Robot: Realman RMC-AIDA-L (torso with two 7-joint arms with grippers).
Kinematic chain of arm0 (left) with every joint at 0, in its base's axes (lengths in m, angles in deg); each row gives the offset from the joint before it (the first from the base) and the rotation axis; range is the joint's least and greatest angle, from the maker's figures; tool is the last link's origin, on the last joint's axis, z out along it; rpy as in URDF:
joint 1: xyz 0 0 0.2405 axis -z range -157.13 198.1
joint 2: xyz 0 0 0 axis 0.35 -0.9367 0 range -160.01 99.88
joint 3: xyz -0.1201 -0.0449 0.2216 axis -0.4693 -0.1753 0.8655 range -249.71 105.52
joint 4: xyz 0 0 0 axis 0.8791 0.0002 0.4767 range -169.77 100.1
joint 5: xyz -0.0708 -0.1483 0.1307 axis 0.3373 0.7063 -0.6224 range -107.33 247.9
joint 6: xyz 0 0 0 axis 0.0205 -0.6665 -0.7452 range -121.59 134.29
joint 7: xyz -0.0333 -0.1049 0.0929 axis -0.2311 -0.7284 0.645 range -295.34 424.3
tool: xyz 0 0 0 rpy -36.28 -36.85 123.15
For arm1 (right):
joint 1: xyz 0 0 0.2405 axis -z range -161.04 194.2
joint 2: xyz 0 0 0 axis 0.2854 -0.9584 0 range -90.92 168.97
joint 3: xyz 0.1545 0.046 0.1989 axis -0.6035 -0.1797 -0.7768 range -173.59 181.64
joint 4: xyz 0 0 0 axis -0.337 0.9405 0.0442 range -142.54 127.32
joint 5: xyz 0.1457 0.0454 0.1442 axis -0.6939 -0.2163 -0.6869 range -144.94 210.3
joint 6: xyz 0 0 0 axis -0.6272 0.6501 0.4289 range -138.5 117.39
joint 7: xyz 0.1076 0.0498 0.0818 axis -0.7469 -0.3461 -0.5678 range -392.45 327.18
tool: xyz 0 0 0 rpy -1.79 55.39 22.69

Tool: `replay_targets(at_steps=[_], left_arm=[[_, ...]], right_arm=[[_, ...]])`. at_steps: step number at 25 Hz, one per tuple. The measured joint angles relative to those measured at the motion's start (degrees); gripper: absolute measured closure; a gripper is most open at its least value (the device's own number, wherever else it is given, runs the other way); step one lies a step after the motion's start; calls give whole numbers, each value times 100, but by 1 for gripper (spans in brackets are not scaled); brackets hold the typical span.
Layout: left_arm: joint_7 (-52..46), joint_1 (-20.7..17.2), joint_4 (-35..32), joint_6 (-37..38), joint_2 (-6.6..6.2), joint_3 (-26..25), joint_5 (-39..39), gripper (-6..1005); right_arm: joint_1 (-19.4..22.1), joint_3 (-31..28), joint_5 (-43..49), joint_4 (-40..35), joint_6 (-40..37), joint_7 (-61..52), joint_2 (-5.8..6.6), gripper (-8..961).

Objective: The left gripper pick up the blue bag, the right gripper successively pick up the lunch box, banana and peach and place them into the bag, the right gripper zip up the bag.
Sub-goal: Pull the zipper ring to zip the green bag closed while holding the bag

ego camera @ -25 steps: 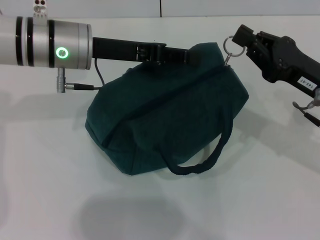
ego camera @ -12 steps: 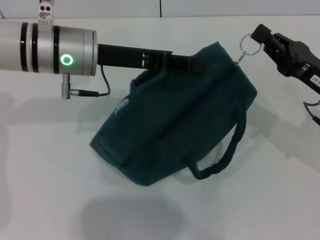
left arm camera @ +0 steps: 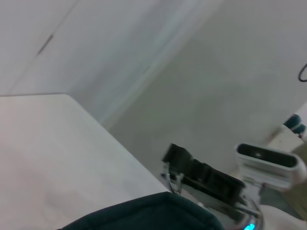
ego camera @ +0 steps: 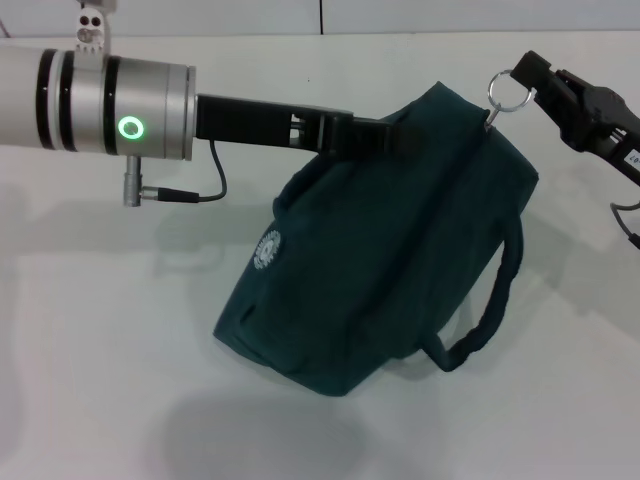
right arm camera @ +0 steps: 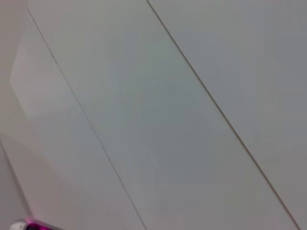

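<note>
Head: white logo [ego camera: 266,249] on blue bag [ego camera: 400,250]; wrists don't

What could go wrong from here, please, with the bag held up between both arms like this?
The right end effector holds only the ring zip pull, so pulling farther could strain the zipper or let the ring slip free. The blue bag hangs tilted from the left end effector, so it might slide out. The loose handle dangles and could snag.

The bag [ego camera: 390,250] is dark teal with a small round white logo [ego camera: 266,249] and a silver ring pull [ego camera: 505,93], over a plain white table [ego camera: 100,350].
</note>
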Motion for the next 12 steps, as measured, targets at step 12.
replay_targets(at_steps=[12], left_arm=[[295,-52,11,274,6,33,169,906]], right_arm=[[-16,-66,-5,14,122,-3,9,946]])
